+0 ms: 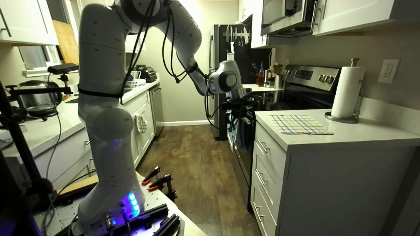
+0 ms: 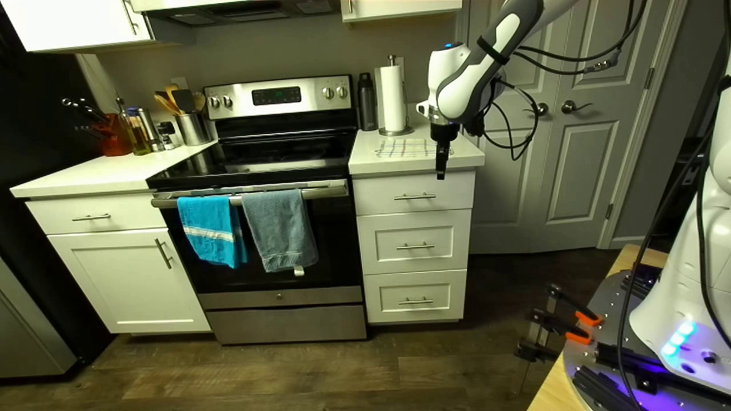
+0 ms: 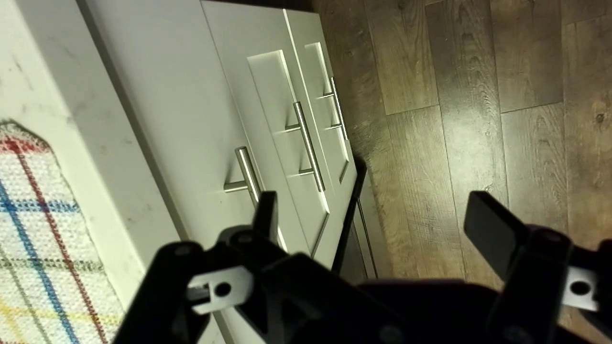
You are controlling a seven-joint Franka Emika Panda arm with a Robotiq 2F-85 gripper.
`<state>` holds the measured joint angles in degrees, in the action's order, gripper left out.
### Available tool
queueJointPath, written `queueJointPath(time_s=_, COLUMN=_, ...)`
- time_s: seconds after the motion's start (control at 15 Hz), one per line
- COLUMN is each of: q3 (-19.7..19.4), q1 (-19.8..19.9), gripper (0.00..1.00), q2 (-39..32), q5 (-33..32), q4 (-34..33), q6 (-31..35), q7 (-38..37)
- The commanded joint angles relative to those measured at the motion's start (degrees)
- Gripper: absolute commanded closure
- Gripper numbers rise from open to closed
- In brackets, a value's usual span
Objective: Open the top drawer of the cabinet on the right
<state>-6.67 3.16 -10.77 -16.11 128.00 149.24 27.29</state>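
The white cabinet to the right of the stove has three drawers, all shut. Its top drawer (image 2: 377,188) has a silver bar handle (image 2: 415,196); the drawer (image 1: 277,160) and handle (image 1: 262,146) also show in an exterior view. My gripper (image 2: 441,171) points down in front of the counter's edge, above the level of the handle; it also shows in an exterior view (image 1: 244,119). In the wrist view the gripper (image 3: 373,205) is wide open with nothing between its fingers. There its left finger covers one end of the top handle (image 3: 247,167); I cannot tell whether they touch.
The countertop (image 1: 361,139) overhangs the drawers and bears a checked cloth (image 1: 300,124) and a paper towel roll (image 1: 347,91). The stove (image 2: 257,165) stands beside the cabinet with towels on its oven handle. The middle drawer handle (image 3: 310,145) sticks out below.
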Motion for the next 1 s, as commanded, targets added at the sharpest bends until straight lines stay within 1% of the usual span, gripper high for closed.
queueJointPath(time_s=0.0, q3=1.16, q1=1.14, gripper=0.0, q2=0.06, q5=-0.37, q4=-0.09, q6=-0.21, q7=-0.27)
queueJointPath(time_s=0.33, q3=1.46, q1=1.26, gripper=0.0, q2=-0.64, q5=0.34, q4=-0.35, q6=-0.09, q7=0.36)
queueJointPath(time_s=0.53, q3=2.21, q1=1.38, gripper=0.0, q2=-5.56, q5=0.81, q4=-2.45, q6=2.22, q7=0.48)
queueJointPath(time_s=0.6, q3=2.23, q1=1.22, gripper=0.0, q2=-7.19, q5=0.04, q4=-3.34, q6=2.96, q7=-0.32)
queueJointPath(time_s=0.93, q3=4.15, q1=1.88, gripper=0.0, q2=-15.0, q5=0.71, q4=-9.02, q6=3.68, q7=0.29)
